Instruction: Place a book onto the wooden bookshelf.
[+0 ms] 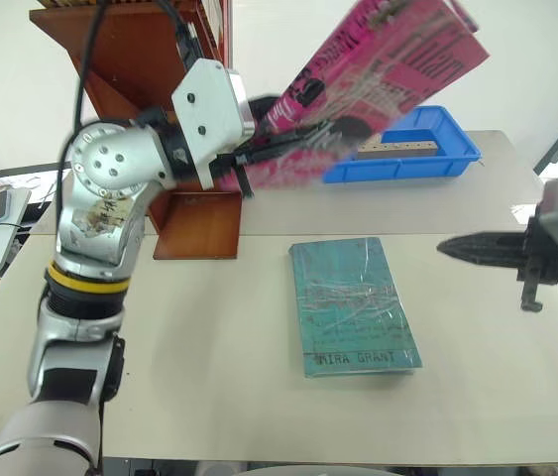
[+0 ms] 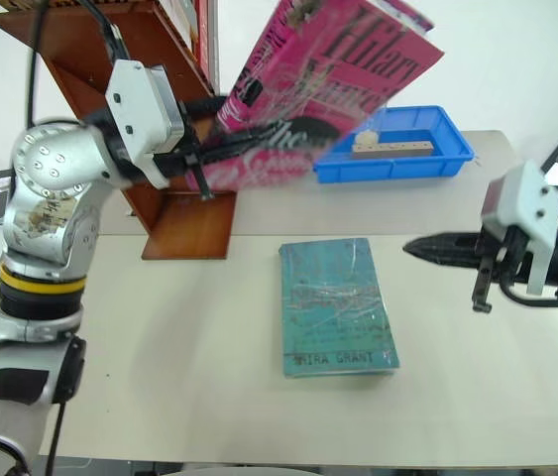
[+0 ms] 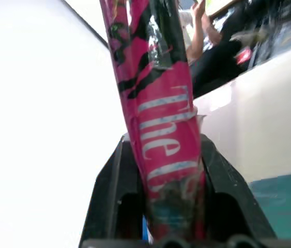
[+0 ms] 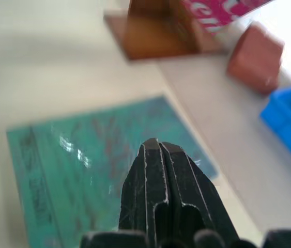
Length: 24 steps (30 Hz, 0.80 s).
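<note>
Two books are in front of us. We are gripping the pink book (image 1: 378,69) in our left gripper (image 1: 283,144), whose black fingers (image 3: 109,191) are clamping one end of it, one finger on each cover, as the left wrist view is showing plainly. We are holding it well above the table (image 1: 209,347), tilted so that its free end is pointing toward one o'clock, with the white and black lettering facing us. Just beside it, at about eleven o'clock from the table's middle, the wooden bookshelf (image 1: 130,50) is standing, its slanted side panel and base resting on the tabletop; the pink book is hanging to the shelf's right, and we cannot tell whether they are touching.

At the centre of the table we are seeing a teal-green book (image 1: 353,307) lying flat, cover up. At one o'clock from it a blue plastic tray (image 1: 457,154) is sitting on the far part of the table, partly hidden behind the raised pink book, with a pale block inside. In the right wrist view a red-brown block (image 4: 254,51) is lying between the shelf's base and the tray.

At three o'clock we are keeping our right gripper (image 1: 457,248) above the table, its fingers pressed together on nothing, pointing toward nine o'clock at the teal-green book and clear of it.
</note>
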Motion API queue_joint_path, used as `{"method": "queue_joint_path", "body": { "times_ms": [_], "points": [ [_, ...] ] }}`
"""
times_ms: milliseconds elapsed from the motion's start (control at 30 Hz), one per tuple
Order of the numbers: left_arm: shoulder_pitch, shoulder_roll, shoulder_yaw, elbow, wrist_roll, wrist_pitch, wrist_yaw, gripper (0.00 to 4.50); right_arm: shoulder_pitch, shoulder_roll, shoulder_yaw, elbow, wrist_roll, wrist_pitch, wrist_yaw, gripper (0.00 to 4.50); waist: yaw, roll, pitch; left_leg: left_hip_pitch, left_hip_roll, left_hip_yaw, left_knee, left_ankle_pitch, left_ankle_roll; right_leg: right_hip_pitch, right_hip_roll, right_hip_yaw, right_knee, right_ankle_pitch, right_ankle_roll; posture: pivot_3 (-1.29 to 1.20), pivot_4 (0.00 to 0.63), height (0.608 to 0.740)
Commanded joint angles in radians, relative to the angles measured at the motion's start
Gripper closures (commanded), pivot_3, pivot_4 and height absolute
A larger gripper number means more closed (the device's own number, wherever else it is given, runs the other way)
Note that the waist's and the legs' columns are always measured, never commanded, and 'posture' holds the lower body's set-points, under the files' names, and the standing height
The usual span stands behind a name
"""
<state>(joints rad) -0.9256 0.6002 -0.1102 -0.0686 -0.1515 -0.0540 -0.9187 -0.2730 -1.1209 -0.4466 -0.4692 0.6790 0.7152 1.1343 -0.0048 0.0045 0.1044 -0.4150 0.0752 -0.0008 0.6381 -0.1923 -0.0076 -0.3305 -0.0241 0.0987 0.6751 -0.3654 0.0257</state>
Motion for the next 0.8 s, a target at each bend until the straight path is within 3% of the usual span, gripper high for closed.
{"method": "queue_joint_path", "body": {
  "times_ms": [33, 267, 533, 800],
  "points": [
    [-0.049, 0.055, -0.019, 0.115, 0.130, -0.251, -0.018, 3.82, -0.120, -0.002, -0.014, -0.025, 0.111, 0.079, -0.094, 4.50, 0.001, 0.000, 0.000, 0.000, 0.000, 0.000, 0.000, 0.000, 0.000, 0.000, 0.000, 0.000, 0.000, 0.000, 0.000, 0.00, 0.150, 0.649],
    [-0.087, 0.207, -0.052, 0.326, 0.328, -0.458, -0.006, 3.82, -0.263, 0.043, 0.075, 0.001, 0.160, 0.103, -0.191, 4.50, 0.003, 0.000, 0.002, -0.003, 0.000, 0.000, 0.001, 0.000, 0.000, -0.005, 0.000, 0.000, 0.001, -0.001, 0.002, 0.00, 0.150, 0.649],
    [-0.065, 0.340, -0.065, 0.408, 0.466, -0.404, -0.032, 3.82, -0.320, 0.077, 0.154, 0.039, 0.140, 0.064, -0.197, 4.50, 0.008, 0.002, 0.003, -0.005, 0.001, 0.000, 0.001, 0.000, 0.001, -0.008, 0.000, -0.001, 0.004, -0.002, 0.005, 0.00, 0.150, 0.649],
    [-0.062, 0.364, -0.071, 0.415, 0.506, -0.322, -0.042, 3.82, -0.372, 0.099, 0.207, 0.067, 0.118, 0.050, -0.187, 4.50, 0.012, 0.004, 0.002, -0.007, 0.002, 0.001, 0.001, 0.001, 0.001, -0.012, 0.001, -0.001, 0.007, -0.002, 0.005, 0.00, 0.150, 0.649]
  ]
}}
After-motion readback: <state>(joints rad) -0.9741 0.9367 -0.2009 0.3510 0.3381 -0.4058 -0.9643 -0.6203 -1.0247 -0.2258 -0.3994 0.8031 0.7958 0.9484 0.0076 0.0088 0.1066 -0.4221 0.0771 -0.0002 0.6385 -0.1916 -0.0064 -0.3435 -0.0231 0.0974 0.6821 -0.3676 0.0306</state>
